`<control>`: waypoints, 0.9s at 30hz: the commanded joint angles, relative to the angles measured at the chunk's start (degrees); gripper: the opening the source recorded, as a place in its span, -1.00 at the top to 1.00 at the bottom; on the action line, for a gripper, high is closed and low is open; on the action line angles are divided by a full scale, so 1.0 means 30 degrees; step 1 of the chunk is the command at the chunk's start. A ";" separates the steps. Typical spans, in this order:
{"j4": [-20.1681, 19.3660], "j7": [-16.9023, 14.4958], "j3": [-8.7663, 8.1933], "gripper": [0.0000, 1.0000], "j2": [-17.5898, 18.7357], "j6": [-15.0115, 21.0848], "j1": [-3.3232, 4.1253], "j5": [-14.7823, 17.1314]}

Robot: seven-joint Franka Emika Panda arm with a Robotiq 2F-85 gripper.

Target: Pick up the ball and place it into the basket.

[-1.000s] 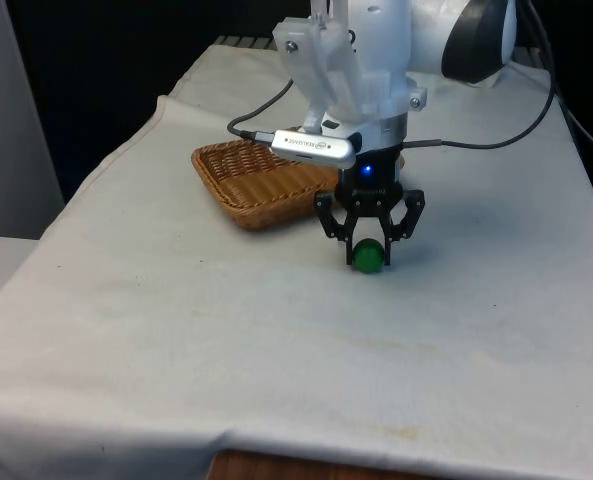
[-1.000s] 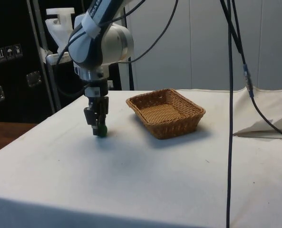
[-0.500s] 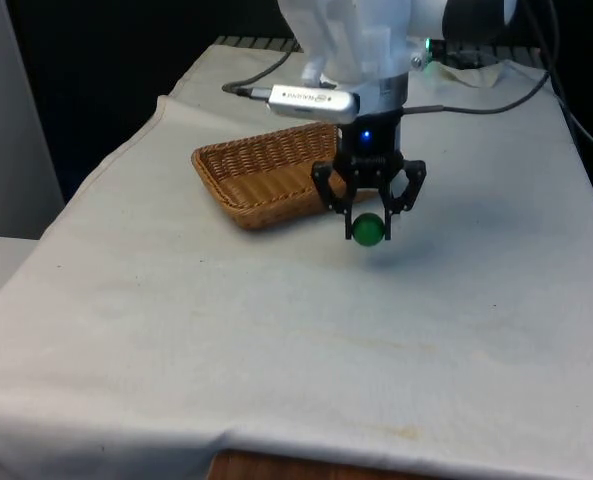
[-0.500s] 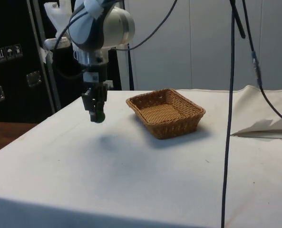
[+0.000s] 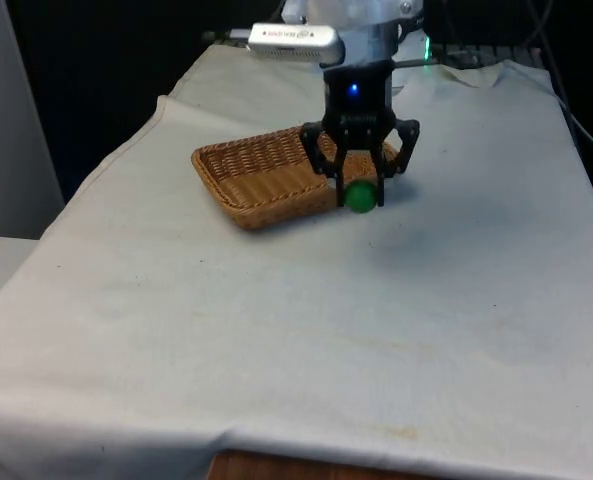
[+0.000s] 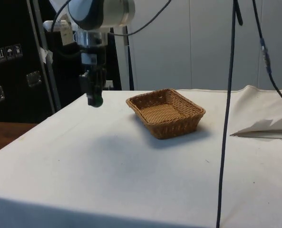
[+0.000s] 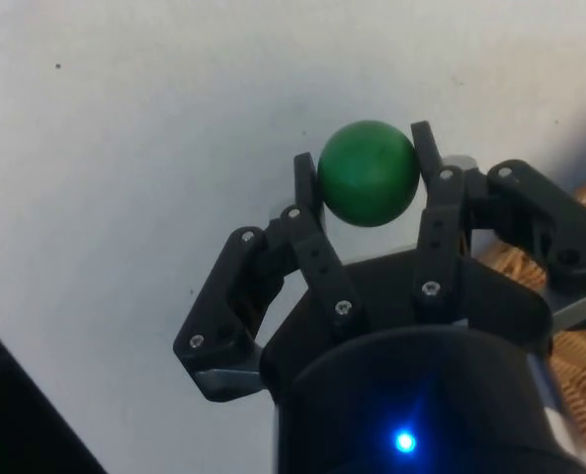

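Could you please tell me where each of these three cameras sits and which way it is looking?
Front view: at the table's near end, looking along the cloth at the basket; the tool holds the green ball.
Side view: beside the table, looking across at dark cabinets; the arm hangs over the cloth.
Wrist view: on the tool, looking down past its fingers.
All three share the ball.

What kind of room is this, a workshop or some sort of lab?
Most likely a robotics test lab. A gripper holds a green ball above a cloth-covered table with a wicker basket on it, cables hang down, and dark cabinets stand behind.
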 commanded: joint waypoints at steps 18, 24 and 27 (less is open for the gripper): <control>-0.1471 0.0038 -0.0802 1.00 -0.3170 -0.1031 0.0000 -0.1261; -0.2846 0.0115 -0.1203 1.00 -0.4927 -0.0955 0.0076 -0.2330; -0.3438 0.0115 -0.1261 1.00 -0.5500 -0.0840 0.0076 -0.2617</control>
